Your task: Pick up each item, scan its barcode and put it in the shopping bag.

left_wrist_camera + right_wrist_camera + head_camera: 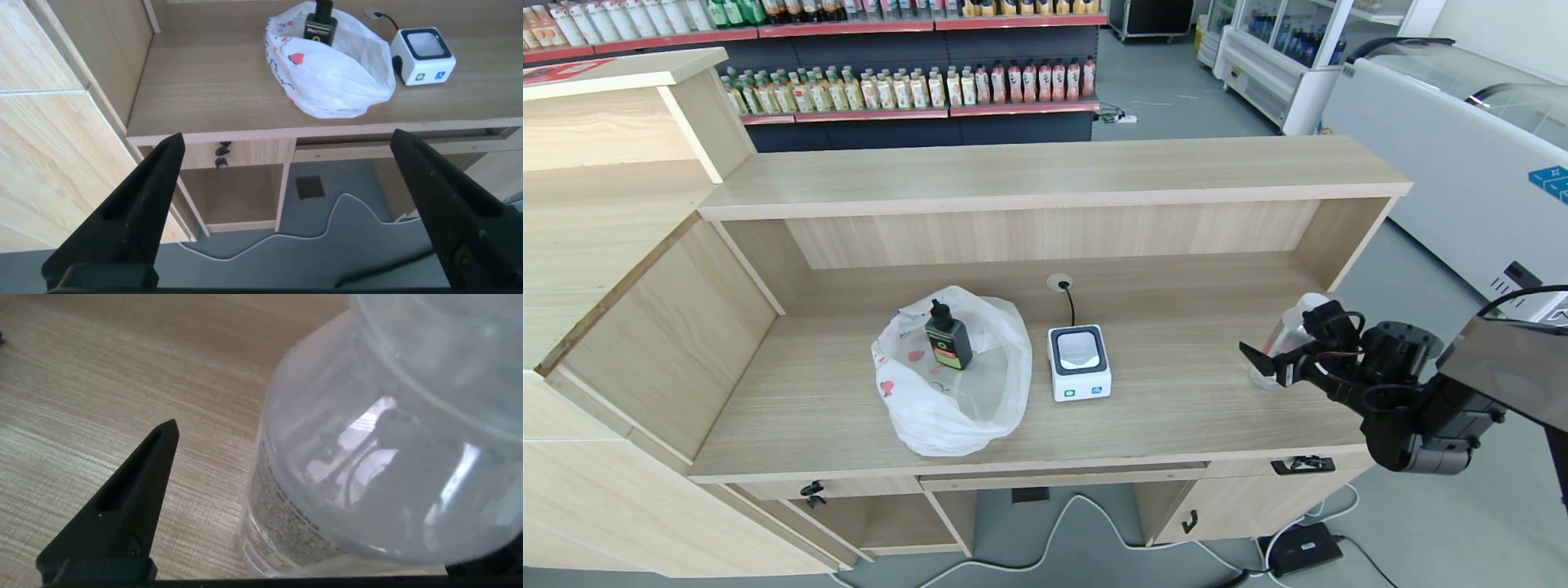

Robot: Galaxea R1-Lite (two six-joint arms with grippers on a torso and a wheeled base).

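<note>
A white shopping bag point(964, 400) lies open at the counter's middle-left, with a black pump bottle point(947, 339) standing in it. To its right is the white barcode scanner point(1078, 359), window facing up. A clear plastic bottle point(1294, 322) stands near the counter's right end. My right gripper point(1290, 339) is open around it, and one finger point(122, 514) stays apart from the bottle point(384, 433). My left gripper point(288, 139) hangs open and holds nothing, in front of and above the counter edge, with the bag point(327, 77) and scanner point(425, 53) beyond it.
The wooden counter point(1176, 408) has a raised back shelf point(1054, 171) and a slanted left side panel point(694, 343). The scanner's black cable point(1068, 306) runs to a hole at the back. Freezers point(1445, 139) stand to the right, and drink shelves point(907, 90) behind.
</note>
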